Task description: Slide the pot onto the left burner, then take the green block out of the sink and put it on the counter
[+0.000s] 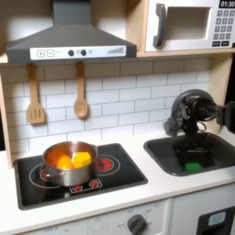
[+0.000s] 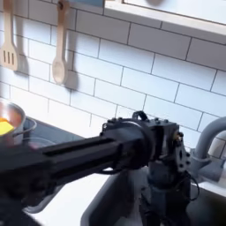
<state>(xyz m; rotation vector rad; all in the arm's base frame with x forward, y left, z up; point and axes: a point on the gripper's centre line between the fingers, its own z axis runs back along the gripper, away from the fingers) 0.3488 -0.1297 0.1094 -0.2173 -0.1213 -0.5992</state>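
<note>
Green block (image 1: 192,165) in sink (image 1: 165,158), directly under claw (image 1: 191,152), claw spread/closed can't tell, pot (image 1: 71,163) on cooktop

White subway tiles (image 1: 119,96) are covering the wall in both exterior views. In the first exterior view a wooden slotted spatula (image 1: 35,96) and a wooden spoon (image 1: 81,92) are hanging beneath a grey range hood (image 1: 69,37), while a microwave (image 1: 191,25) is sitting in the wooden upper shelf.
</note>
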